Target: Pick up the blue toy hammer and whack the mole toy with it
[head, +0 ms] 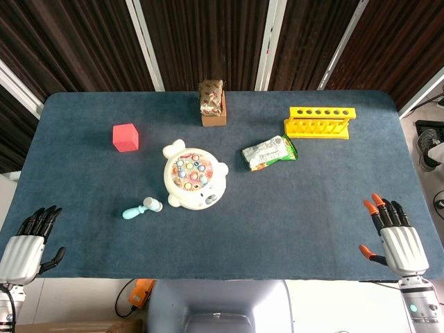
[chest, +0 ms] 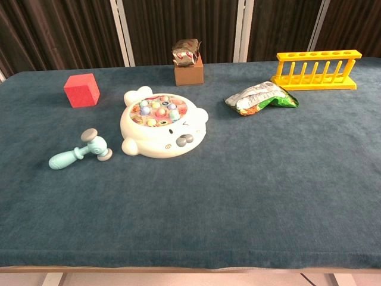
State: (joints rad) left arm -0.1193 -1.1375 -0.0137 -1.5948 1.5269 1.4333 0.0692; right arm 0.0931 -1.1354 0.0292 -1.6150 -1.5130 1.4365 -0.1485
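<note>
The pale blue toy hammer lies flat on the dark cloth, its grey head toward the mole toy and its handle pointing left. The white bear-shaped mole toy with coloured pegs sits just to its right, near the middle of the table. My left hand hovers at the near left corner, fingers apart, holding nothing, well short of the hammer. At the near right corner my right hand is also spread and holds nothing. Neither hand shows in the chest view.
A red cube stands at the left. A brown box with a foil packet is at the back. A green snack bag and a yellow rack lie to the right.
</note>
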